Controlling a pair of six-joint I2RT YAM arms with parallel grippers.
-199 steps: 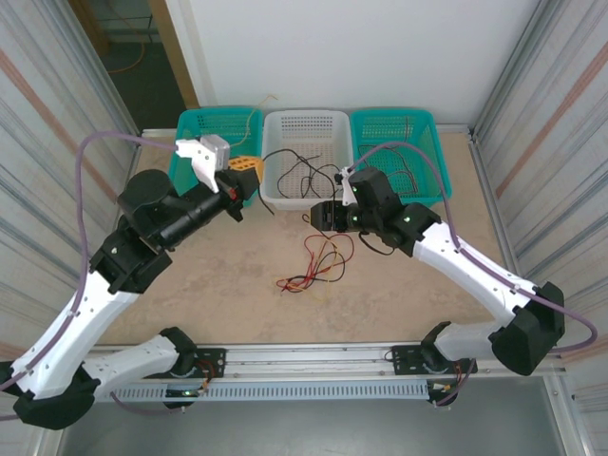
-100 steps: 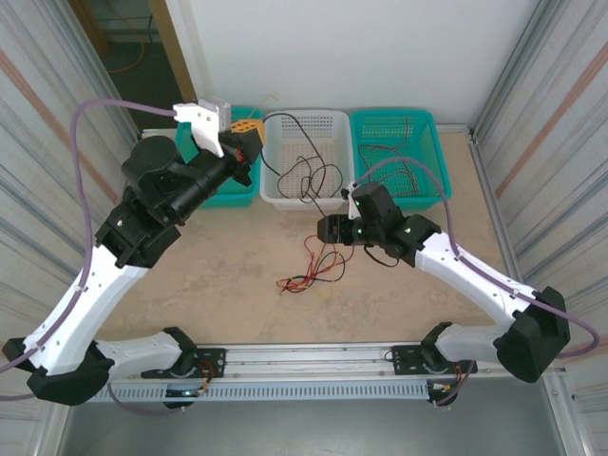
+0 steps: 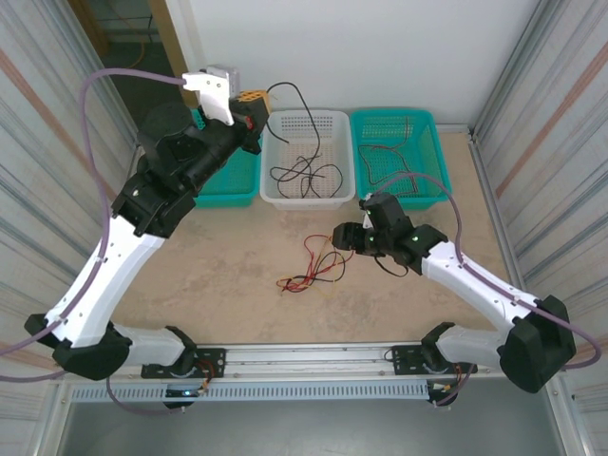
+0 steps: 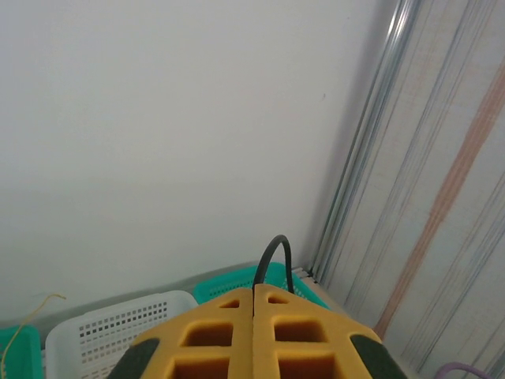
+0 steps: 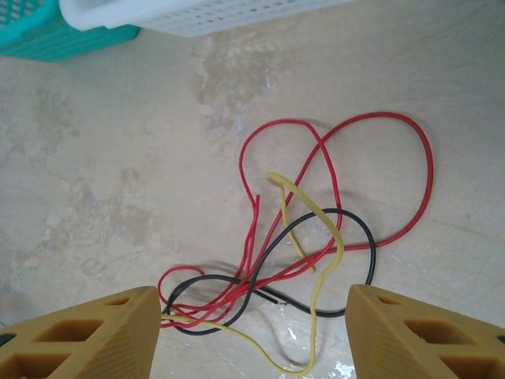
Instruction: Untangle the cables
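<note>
Above the white basket (image 3: 306, 199), the black cable (image 4: 276, 238) has risen with my left end effector (image 3: 251, 102), clamped shut on it, so that strand looks to be pulling free. In front of the basket, the red-black-yellow tangle (image 3: 315, 271) lies on the table (image 3: 218, 275) beneath my open right end effector (image 3: 338, 237).

Smooth-sheathed cables (image 5: 251, 237) — matt, mottled table (image 5: 118, 158).

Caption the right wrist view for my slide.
Open right gripper hovers over tangled red, black and yellow cables on the table.

No legible text, labels, brands, numbers or signs on anything.
</note>
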